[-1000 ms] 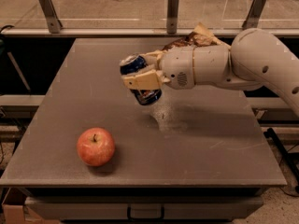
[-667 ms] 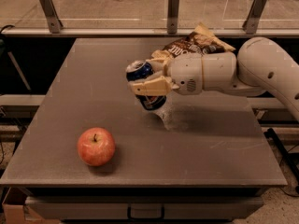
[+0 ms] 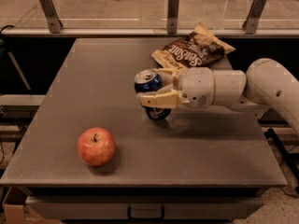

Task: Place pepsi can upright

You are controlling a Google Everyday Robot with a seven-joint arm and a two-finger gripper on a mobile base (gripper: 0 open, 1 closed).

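Observation:
The pepsi can [image 3: 148, 82] is dark blue with a silver top and pull tab. It is tilted slightly, held near the middle of the grey table [image 3: 93, 78], its bottom just above or touching the surface. My gripper [image 3: 156, 87] comes in from the right on a white arm and is shut on the can, one cream finger [image 3: 159, 99] across its front and the other behind it.
A red apple [image 3: 96, 146] sits at the front left of the table. A brown snack bag [image 3: 192, 53] lies at the back right, just behind my gripper. A glass railing with metal posts [image 3: 173, 10] runs behind the table.
My gripper has moved right and down toward the table with the can, and the can has turned more upright.

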